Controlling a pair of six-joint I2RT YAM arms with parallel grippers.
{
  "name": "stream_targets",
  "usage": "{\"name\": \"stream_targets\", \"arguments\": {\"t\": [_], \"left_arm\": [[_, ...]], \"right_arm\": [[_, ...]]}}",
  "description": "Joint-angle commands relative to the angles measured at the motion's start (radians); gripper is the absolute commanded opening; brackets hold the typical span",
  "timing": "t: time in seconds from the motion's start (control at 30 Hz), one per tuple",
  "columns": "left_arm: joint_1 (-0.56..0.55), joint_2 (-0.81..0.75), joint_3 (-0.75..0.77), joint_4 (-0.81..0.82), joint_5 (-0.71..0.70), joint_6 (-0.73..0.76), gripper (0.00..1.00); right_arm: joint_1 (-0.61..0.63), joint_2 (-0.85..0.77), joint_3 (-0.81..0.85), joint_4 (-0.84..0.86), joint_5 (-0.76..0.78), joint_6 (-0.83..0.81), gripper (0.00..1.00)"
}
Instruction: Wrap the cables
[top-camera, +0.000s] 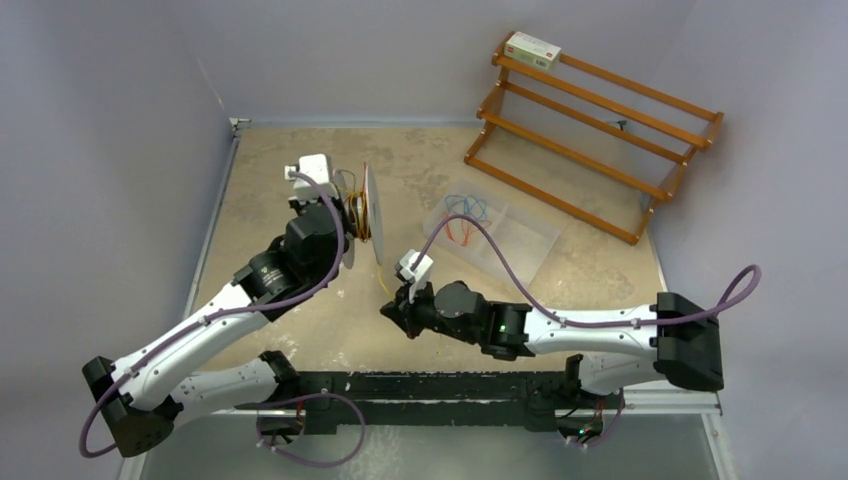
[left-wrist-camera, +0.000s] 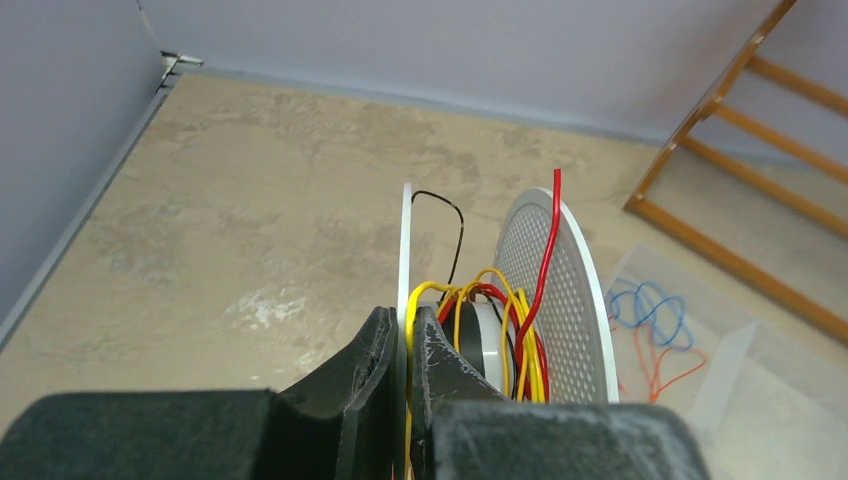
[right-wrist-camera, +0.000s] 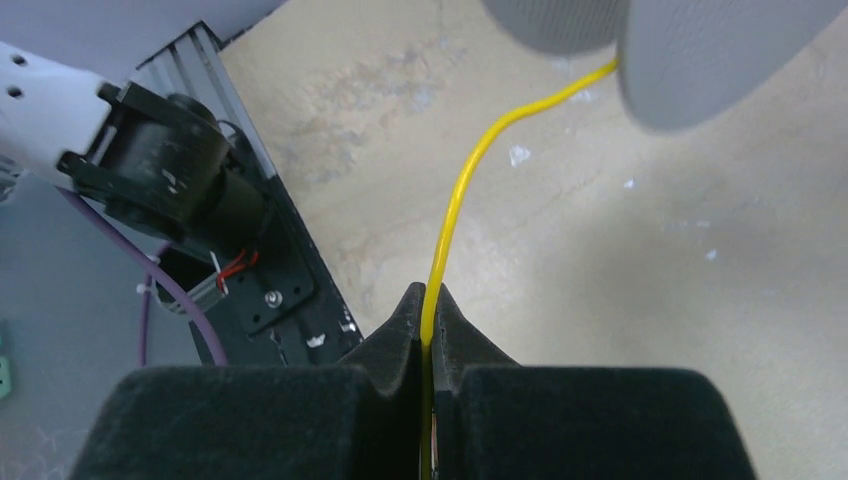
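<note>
Bench (top-camera: 290, 160) has got one spool (top-camera: 366, 212), one rack (top-camera: 590, 135), one clear tray (top-camera: 525, 242), one box (top-camera: 532, 49), one yellow cable (right-wrist-camera: 455, 200). Two hands: left hand (left-wrist-camera: 403, 335), right hand (right-wrist-camera: 427, 300).

The yellow cable (right-wrist-camera: 455, 200) has a smooth, glossy plastic jacket. The spool (left-wrist-camera: 575, 300) is white matt plastic, and one flange is finely perforated. The left end effector (left-wrist-camera: 403, 325) and right end effector (right-wrist-camera: 427, 300) are black, matt and finely grained. The surface (top-camera: 280, 170) is beige, mottled and matt. The rack (top-camera: 552, 199) is smooth, lightly glossy wood. The tray (top-camera: 525, 235) is clear plastic.
</note>
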Motion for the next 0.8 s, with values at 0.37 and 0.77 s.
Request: {"name": "stream_targets", "arguments": {"t": [0.37,0.77], "left_arm": [[-0.003,0.064,0.06,-0.184,0.111,0.07,0.0],[-0.003,0.004,0.029,-0.285,0.429,0.183,0.0]], "right_arm": [[0.004,-0.024,0.373,-0.384,0.189,-0.245,0.0],[-0.105,-0.014,0.408,-0.308,0.348,-0.52,0.0]]}}
